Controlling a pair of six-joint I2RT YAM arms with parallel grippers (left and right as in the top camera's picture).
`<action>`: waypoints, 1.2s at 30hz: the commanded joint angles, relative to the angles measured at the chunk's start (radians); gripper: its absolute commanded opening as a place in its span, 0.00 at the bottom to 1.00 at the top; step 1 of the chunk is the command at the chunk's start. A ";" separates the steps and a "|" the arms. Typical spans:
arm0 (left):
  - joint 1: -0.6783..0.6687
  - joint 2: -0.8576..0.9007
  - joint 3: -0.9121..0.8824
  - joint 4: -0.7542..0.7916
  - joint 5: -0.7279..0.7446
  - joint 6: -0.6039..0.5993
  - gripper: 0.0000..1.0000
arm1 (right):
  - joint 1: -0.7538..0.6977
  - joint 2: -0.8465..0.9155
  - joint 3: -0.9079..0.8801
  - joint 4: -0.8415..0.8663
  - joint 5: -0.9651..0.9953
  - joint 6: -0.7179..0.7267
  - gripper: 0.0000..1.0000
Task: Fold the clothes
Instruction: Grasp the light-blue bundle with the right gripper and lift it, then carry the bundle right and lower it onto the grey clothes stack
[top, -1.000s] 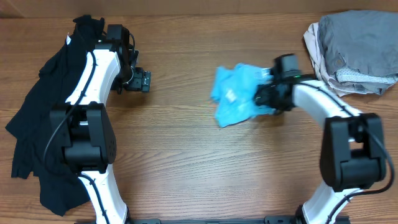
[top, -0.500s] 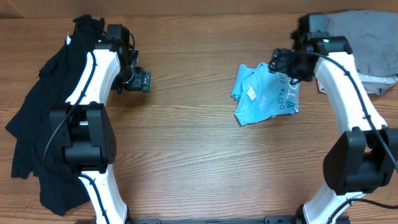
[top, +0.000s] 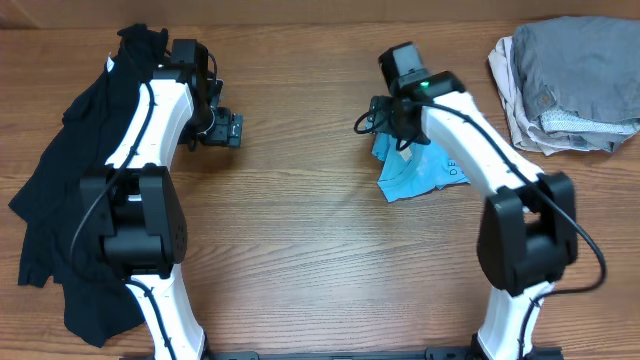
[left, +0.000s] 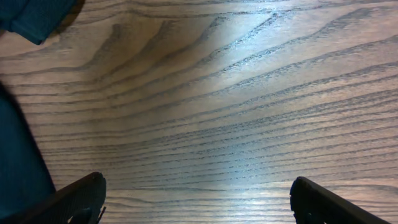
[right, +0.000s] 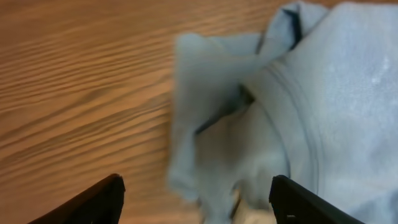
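The light blue T-shirt (top: 418, 172) lies crumpled on the table right of centre, with dark lettering showing on its right side. My right gripper (top: 372, 120) hovers over its upper left corner, open and holding nothing; the right wrist view shows the blurred shirt (right: 298, 106) between the spread fingers (right: 198, 196). The black T-shirt (top: 60, 200) lies spread along the table's left side. My left gripper (top: 233, 130) is open and empty over bare wood just right of it; the left wrist view shows its fingers (left: 199, 199) wide apart and dark fabric (left: 18, 162) at the left edge.
A pile of grey and white folded clothes (top: 570, 80) sits at the back right corner. Bare wooden table (top: 300, 250) fills the middle and front.
My right arm let go of the blue shirt, which dropped right of centre, then swung from the back right to the shirt's upper left corner. The left arm has not moved.
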 joint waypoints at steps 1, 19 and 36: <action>-0.006 -0.028 0.005 -0.005 0.015 -0.011 0.97 | -0.027 0.031 -0.003 0.033 0.095 0.082 0.80; -0.006 -0.028 0.005 -0.008 0.015 -0.012 0.96 | -0.025 0.188 -0.003 0.149 -0.025 0.187 0.77; -0.006 -0.028 0.005 -0.011 0.016 -0.013 0.96 | -0.051 0.231 0.031 0.006 -0.085 0.096 0.08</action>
